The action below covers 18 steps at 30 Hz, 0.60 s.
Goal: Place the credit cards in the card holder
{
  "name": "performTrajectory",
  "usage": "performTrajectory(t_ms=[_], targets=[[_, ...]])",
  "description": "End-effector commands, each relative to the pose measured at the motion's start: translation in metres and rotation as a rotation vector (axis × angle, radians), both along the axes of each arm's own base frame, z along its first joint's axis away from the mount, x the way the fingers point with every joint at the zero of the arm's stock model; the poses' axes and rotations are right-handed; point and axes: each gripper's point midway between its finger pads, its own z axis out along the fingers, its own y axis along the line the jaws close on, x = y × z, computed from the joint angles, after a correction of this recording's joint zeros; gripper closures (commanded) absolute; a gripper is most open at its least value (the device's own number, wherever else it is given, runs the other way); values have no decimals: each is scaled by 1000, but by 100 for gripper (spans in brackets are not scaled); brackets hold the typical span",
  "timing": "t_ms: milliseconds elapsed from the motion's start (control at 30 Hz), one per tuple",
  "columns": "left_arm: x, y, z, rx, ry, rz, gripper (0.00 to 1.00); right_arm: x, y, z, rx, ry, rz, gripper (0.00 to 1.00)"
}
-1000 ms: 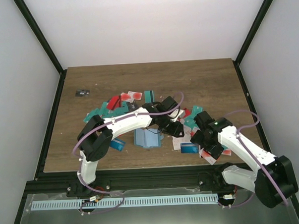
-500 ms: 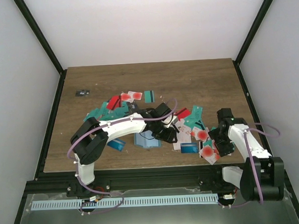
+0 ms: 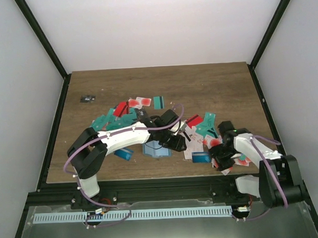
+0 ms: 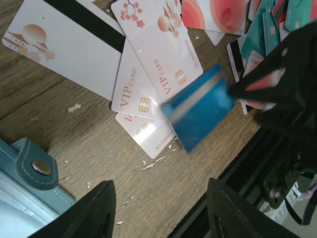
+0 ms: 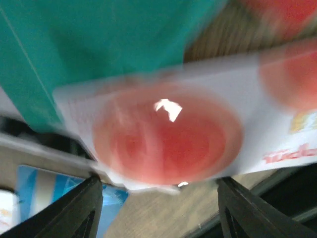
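Note:
The teal-blue card holder (image 3: pixel 156 149) lies open on the table, and its snap tab (image 4: pixel 30 167) shows in the left wrist view. Credit cards are scattered around it. White VIP cards (image 4: pixel 148 64) and a glossy blue card (image 4: pixel 200 106) lie just beyond my left gripper (image 4: pixel 161 186), which is open over bare wood beside the holder (image 3: pixel 180 142). My right gripper (image 3: pixel 222 159) is low over the cards at the front right, its jaws apart. A white card with a red circle (image 5: pixel 168 139) lies at the right gripper's fingertips (image 5: pixel 159 181), blurred, with a teal card (image 5: pixel 99 49) behind it.
More teal, red and white cards (image 3: pixel 124 112) spread across the table behind the left arm. A small dark object (image 3: pixel 87 99) sits at the far left. The table's front rail (image 3: pixel 151 182) runs close to both grippers.
My right gripper swung out to the right, then came back left and lower onto the front-right cards, its jaws narrowing. The left gripper shifted slightly toward the near edge.

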Motion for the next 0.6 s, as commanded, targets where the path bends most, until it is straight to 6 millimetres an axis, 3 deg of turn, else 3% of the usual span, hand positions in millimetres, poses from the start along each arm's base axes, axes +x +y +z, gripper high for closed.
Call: performTrajectory(t_ms=[0,133,267,400,567], targets=[[3,0,9,-22,-29,12,48,-16,44,-30,110,55,65,35],[2,3,9,-18,-30,18,48,-13,64,-32,147,56,128,37],[1,8,10,-16,-32,27,48,7,85,-22,178,-2,250,39],[-1,9,11,-21,-29,29,48,37,73,9,52,-99,323,38],[-4,8,11,-25,-22,10,48,46,61,31,-3,-167,355,37]])
